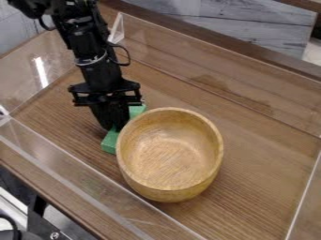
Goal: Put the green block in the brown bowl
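Note:
The green block (115, 140) lies flat on the wooden table, right against the left outer wall of the brown bowl (172, 153). Only its two ends show, one at the bowl's upper left and one at the lower left. My gripper (109, 119) points down over the block's middle and hides it. The black fingers (100, 116) have drawn in close together on the block, which still rests on the table. The bowl stands upright with nothing inside it.
Clear acrylic walls (75, 178) fence the wooden table (238, 94) on all sides. The black arm (78, 37) rises to the upper left. A marbled surface (269, 28) lies beyond the far wall.

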Controlling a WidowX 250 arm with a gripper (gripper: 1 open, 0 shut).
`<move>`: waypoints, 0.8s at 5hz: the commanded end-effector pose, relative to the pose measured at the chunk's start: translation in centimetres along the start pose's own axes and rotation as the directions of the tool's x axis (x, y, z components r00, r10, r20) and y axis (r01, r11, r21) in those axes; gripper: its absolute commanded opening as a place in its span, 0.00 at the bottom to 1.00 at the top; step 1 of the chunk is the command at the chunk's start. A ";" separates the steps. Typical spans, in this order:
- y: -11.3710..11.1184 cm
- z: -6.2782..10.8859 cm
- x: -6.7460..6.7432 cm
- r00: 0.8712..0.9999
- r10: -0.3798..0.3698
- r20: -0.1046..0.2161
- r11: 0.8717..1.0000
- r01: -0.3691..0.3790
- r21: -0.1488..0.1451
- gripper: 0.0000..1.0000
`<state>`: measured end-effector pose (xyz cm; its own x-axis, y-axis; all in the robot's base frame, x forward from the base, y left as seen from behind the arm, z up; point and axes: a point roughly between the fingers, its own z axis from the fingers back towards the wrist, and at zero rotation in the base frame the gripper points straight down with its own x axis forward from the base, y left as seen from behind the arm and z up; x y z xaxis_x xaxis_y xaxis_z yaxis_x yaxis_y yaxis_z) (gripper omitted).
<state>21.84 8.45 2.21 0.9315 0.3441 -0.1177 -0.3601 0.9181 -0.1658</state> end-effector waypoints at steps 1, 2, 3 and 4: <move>0.3 -0.3 -1.1 0.997 0.031 -0.065 0.999 -0.029 0.029 0.00; 0.1 0.5 -1.7 0.995 0.026 -0.092 0.999 -0.023 0.042 0.00; -0.3 2.0 -2.5 0.991 0.016 -0.130 0.998 -0.008 0.061 0.00; -1.1 4.5 -3.2 0.987 0.000 -0.160 0.998 0.011 0.068 0.00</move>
<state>18.73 6.96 6.10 0.8953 0.3049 -0.3247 -0.3553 0.9285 -0.1078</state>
